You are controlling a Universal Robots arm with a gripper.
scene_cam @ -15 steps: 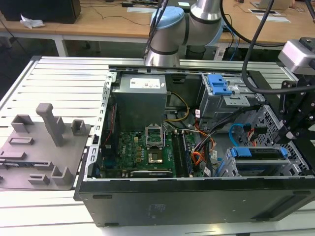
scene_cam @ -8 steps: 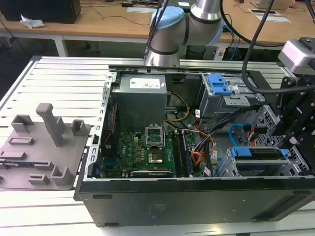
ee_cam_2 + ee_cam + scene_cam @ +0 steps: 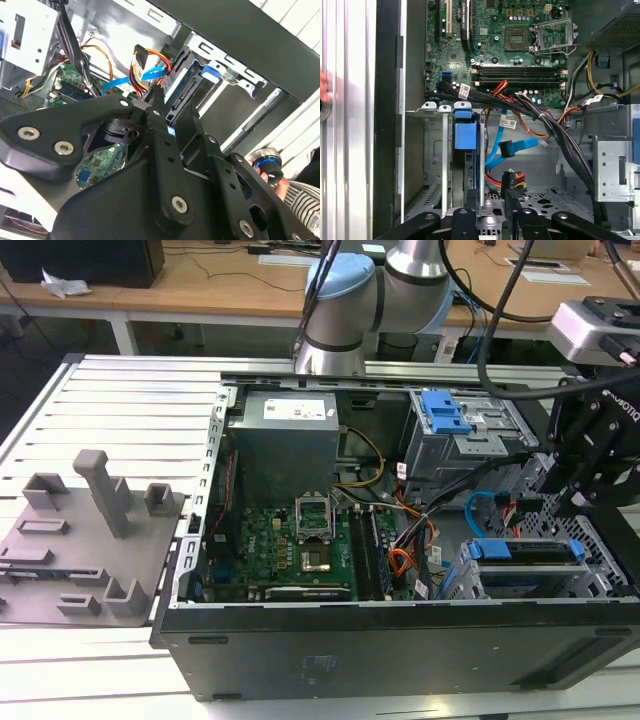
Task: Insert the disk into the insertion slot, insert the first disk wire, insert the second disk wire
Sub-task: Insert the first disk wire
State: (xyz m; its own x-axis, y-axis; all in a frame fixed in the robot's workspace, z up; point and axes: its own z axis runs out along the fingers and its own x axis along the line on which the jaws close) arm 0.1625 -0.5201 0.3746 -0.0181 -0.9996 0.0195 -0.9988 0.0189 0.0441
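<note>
One gripper, two fingers, spread apart with nothing between them; both wrist views show the gap.

Just ahead of my fingertips are two loose plugs. One is on the first disk wire, the orange-red-black bundle. One is on the second disk wire, the light-blue flat cable. Both hang in open space beside the disk and are apart from it.

There is one disk, with a blue caddy, sitting inside the one insertion slot, just beside my fingers.

The second wrist view shows the same two wires crossing beyond my fingertips, first disk wire over second disk wire. It also shows one person's hand off to the side.

Farther beyond the gripper in the first wrist view is one motherboard.

The exterior view adds the gripper over the case corner and the disk lying in the slot below it. It also adds one blue-latched bay, one power supply, one grey fixture plate well away on the bench, and my arm.
</note>
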